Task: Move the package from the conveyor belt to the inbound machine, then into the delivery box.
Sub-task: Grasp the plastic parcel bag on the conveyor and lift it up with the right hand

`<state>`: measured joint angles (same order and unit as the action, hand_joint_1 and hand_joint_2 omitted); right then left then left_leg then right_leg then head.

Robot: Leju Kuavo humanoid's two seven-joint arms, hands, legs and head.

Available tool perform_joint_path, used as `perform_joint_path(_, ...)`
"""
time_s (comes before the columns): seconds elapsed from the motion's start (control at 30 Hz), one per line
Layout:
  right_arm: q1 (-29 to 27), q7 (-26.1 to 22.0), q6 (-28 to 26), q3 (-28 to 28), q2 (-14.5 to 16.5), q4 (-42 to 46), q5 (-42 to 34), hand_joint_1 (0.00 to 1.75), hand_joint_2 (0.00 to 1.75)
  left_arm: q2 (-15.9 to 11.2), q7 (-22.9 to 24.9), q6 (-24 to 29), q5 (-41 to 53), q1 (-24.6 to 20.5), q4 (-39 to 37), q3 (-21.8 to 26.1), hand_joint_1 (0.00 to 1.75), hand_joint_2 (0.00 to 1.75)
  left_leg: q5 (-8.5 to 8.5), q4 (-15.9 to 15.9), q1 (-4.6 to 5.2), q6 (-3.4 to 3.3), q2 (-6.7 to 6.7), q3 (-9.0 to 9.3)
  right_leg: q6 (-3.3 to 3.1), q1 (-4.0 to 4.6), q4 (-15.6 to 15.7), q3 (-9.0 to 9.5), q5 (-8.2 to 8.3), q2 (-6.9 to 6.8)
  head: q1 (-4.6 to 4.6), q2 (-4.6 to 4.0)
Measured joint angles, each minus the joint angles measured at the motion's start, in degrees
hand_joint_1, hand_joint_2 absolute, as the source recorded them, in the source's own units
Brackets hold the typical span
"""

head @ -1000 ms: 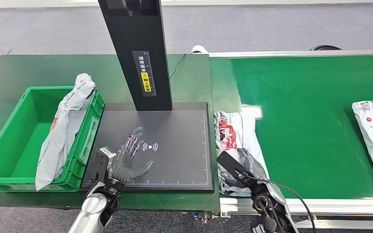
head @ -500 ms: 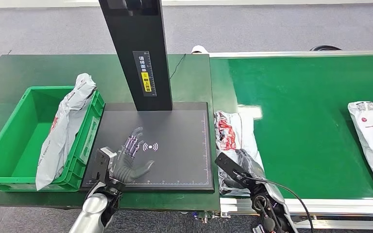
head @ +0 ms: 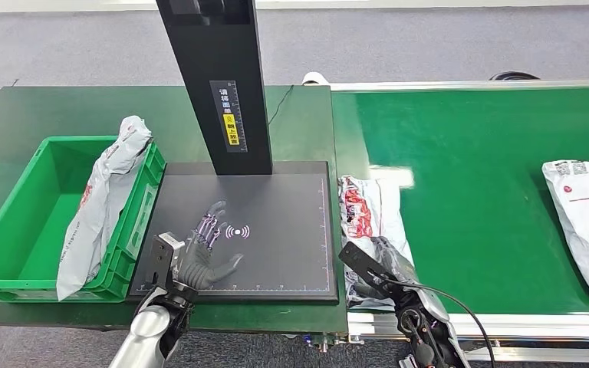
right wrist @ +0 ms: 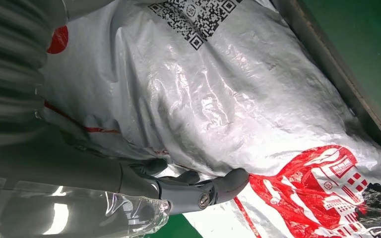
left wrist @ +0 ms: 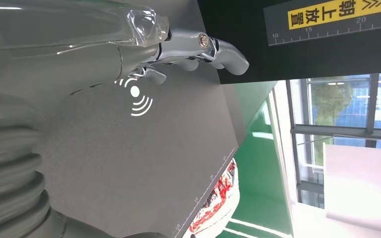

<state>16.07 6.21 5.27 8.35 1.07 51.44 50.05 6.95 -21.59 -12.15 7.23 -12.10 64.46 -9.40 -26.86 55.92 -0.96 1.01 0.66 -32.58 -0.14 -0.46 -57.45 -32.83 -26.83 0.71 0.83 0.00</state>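
Lying at the conveyor belt (head: 491, 138) edge, package (head: 368, 211) under right hand (head: 387, 268).

The right hand (head: 383, 264) covers the near end of the package (head: 368, 211), and its open fingers do not grip the bag. The far-right package (head: 583, 222) runs off the right edge. The scanner column (head: 215, 84) is cut off at the top.
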Motion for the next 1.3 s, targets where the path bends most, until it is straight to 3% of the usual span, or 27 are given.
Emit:
perform_joint_path(0.13,0.00,-0.05,0.06,0.00,0.01,-0.06,0.03,0.00,1.75,-0.01,0.00,0.01,0.00,0.00,-0.01,0.00,0.00,1.75,0.00,0.00,0.00,0.00,0.00,0.00,0.00,0.00,0.00,0.00,0.00,0.00,0.00,0.00)
perform_joint_path(0.17,0.00,-0.09,0.18,0.00,0.01,-0.08,0.08,0.36,1.75,-0.01,0.00,0.02,0.00,0.00,-0.01,0.00,0.00,1.75,0.00,0.00,0.00,0.00,0.00,0.00,0.00,0.00,0.00,0.00,0.00,0.00,0.00,0.00)
perform_joint_path(0.27,-0.01,-0.34,0.75,0.00,0.01,-0.15,0.37,1.66,1.75,-0.01,-0.01,0.02,0.00,0.00,-0.01,0.00,0.00,1.75,0.00,0.00,0.00,0.00,0.00,0.00,0.00,0.00,0.00,0.00,0.00,0.00,0.00,0.00)
perform_joint_path(0.3,-0.01,-0.56,0.94,0.01,0.01,-0.17,0.51,1.75,1.75,-0.01,-0.01,0.02,0.00,0.01,-0.01,0.00,0.00,1.75,0.00,0.00,0.00,0.00,0.00,0.00,0.00,0.00,0.00,0.00,0.00,0.00,0.00,0.00)
perform_joint_path(0.7,1.45,-3.95,2.54,0.23,-0.33,-1.07,0.71,1.75,1.75,-0.02,-0.10,0.07,0.00,-0.01,-0.01,0.02,0.00,1.75,0.00,0.00,0.00,0.00,0.00,0.04,0.00,0.00,0.00,0.01,0.00,0.00,0.00,0.00)
perform_joint_path(1.3,1.56,-4.17,2.70,0.57,-0.32,-2.27,0.20,1.75,1.75,-0.04,-0.13,0.07,-0.02,-0.01,-0.01,0.02,0.00,1.75,0.00,0.00,0.00,0.00,0.00,0.03,0.00,0.00,0.00,0.01,0.00,0.00,0.00,0.00)
